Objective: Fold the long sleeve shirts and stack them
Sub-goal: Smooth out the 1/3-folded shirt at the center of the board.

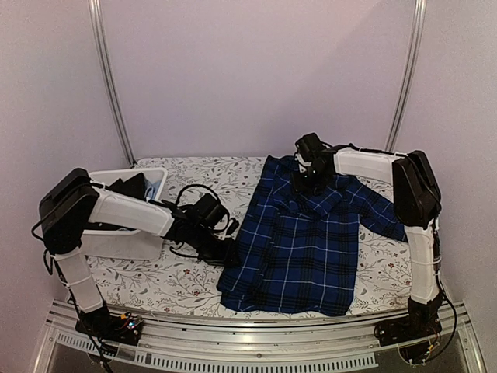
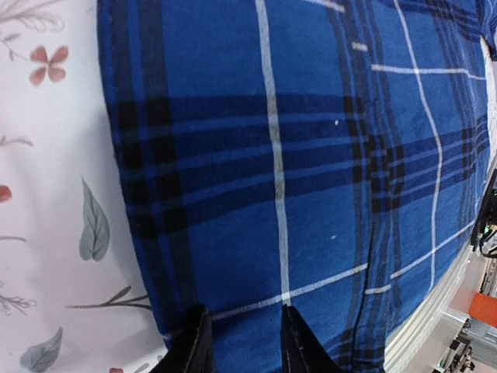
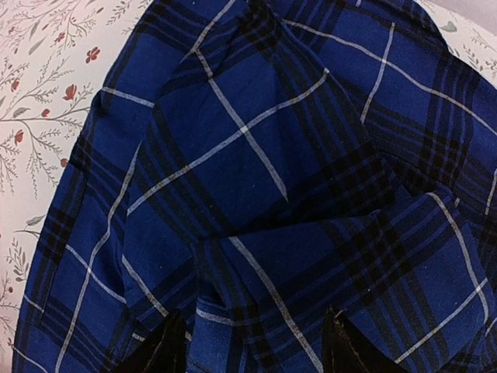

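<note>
A navy blue plaid long sleeve shirt [image 1: 307,241] lies spread on the floral tablecloth, right of centre, with one sleeve [image 1: 380,214] trailing right. My left gripper [image 1: 225,250] is low at the shirt's left edge. In the left wrist view it [image 2: 245,346] is open, with its fingertips [image 2: 194,346] resting on the plaid cloth [image 2: 295,171]. My right gripper [image 1: 304,183] is over the rumpled collar end at the far side. In the right wrist view it [image 3: 252,350] is part open above folded plaid cloth [image 3: 256,155]. Dark fabric [image 1: 128,186] lies in a bin.
A white bin [image 1: 128,241] stands at the left, under my left arm. The floral tablecloth [image 1: 194,175] covers the table. A metal rail [image 1: 256,342] runs along the near edge, and it shows in the left wrist view [image 2: 466,311] beside the shirt's hem.
</note>
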Robot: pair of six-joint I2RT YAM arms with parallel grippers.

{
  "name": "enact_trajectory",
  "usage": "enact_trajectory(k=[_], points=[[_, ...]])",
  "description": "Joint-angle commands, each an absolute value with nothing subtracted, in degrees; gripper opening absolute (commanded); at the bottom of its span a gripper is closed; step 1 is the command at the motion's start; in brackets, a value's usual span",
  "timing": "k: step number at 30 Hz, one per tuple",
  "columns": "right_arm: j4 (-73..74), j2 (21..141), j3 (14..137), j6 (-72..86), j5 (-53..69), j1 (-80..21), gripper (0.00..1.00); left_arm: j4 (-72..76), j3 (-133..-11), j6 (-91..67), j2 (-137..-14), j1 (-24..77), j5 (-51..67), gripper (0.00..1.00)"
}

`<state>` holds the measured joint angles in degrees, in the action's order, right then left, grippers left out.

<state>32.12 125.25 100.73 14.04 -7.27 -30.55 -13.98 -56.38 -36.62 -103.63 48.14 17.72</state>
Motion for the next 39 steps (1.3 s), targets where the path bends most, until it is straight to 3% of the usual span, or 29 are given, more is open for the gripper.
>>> enact_trajectory(k=[1, 16, 23, 30, 39], points=[[30.6, 129.2, 103.8, 13.2, -8.1, -29.8, 0.56, -11.7, -53.5, -38.7, -102.6, 50.7, 19.8, 0.3], [32.8, 139.2, 111.8, 11.9, -5.0, -30.9, 0.56, -13.7, -52.6, -45.6, -98.9, 56.8, 19.1, 0.29], [31.8, 132.0, 112.5, 12.0, -5.6, -30.9, 0.57, -19.1, -63.7, -40.8, -98.0, 53.8, 14.1, 0.28], [30.3, 132.1, 115.1, 14.2, -2.4, -32.2, 0.53, -16.1, -74.8, -34.6, -105.1, 45.2, 11.1, 0.27], [25.8, 118.4, 96.2, 19.5, -1.8, -38.1, 0.51, -16.2, -102.1, -25.7, -127.0, 35.2, 5.7, 0.28]])
